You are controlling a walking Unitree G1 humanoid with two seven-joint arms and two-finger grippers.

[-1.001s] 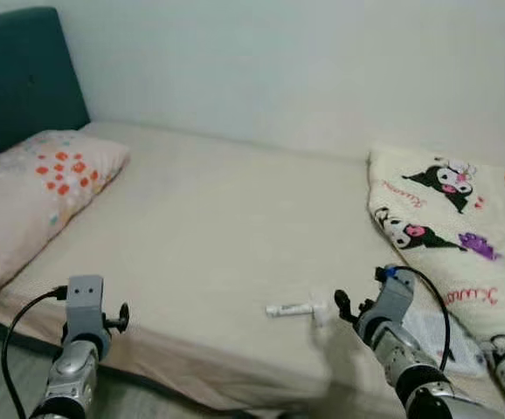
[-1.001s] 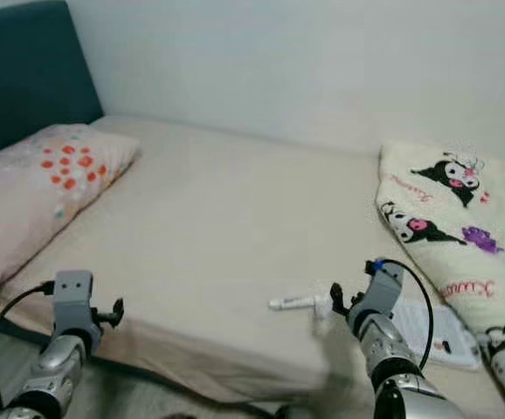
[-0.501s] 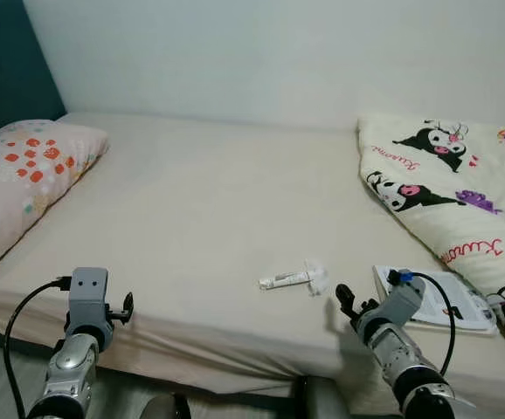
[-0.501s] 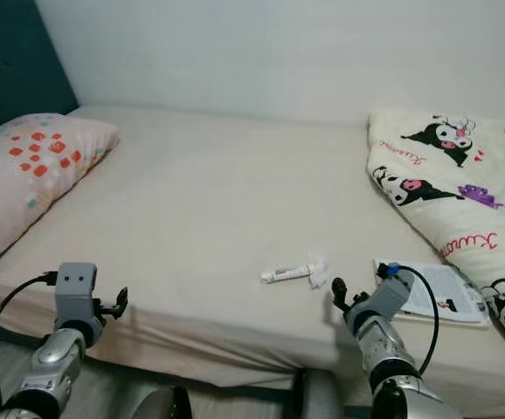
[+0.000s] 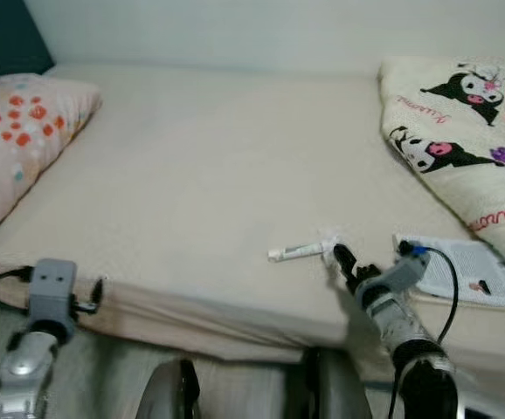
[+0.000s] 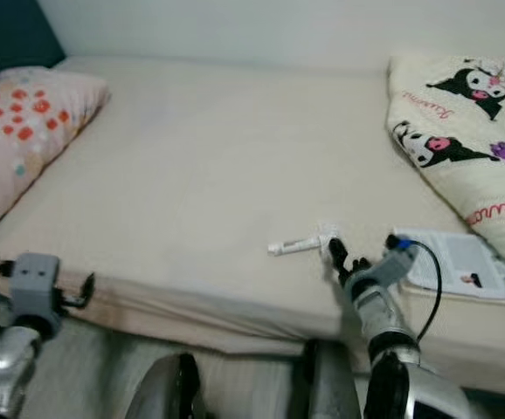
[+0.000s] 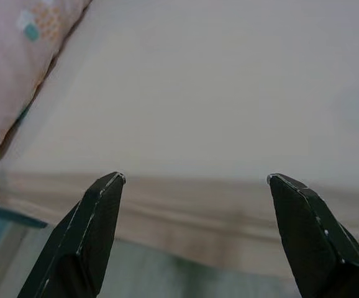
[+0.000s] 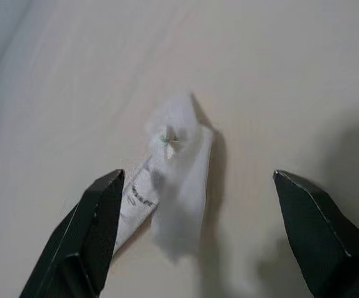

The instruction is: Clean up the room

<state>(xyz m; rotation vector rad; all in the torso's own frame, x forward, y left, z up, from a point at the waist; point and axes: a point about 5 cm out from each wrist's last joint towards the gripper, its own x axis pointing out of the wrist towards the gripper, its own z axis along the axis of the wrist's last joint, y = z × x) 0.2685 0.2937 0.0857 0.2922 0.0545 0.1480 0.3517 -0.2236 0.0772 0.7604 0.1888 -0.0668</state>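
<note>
Left gripper (image 5: 95, 295) low at the near edge of the bed (image 5: 200, 175), fingers spread wide, holding nothing, idle. Past it in the left wrist view: bare sheet and a corner of the pillow (image 7: 12, 74).

Right gripper (image 6: 334, 255) out over the mattress, fingers wide apart and empty, tips just beside the crumpled tissue (image 8: 179, 180). Not touching yet, as far as can be made out. In the right wrist view the tissue sits between the two fingers, nearer one of them, with the small white tube (image 5: 294, 252) poking out from under it toward that same finger. Tube and tissue touching or overlapping; which lies on top hard to tell.

Step in hand, by judgement: picking up the tissue, maybe the tube with it.

To do it well:
- Shift sideways to centre the tissue in the gap before closing.
- Come down until both tips press lightly into the sheet, so the thin tissue gets pinched rather than brushed aside.
- Close slowly; the tissue is light and likely to slide, and the soft sheet may bunch into the grip.
- Decide on one item or both; a half-caught tube would likely drop on lift.

Further right: booklet (image 6: 455, 260) flat on the sheet, touching the edge of the cartoon-print blanket (image 5: 462, 113). Wall (image 5: 235, 26) beyond.
</note>
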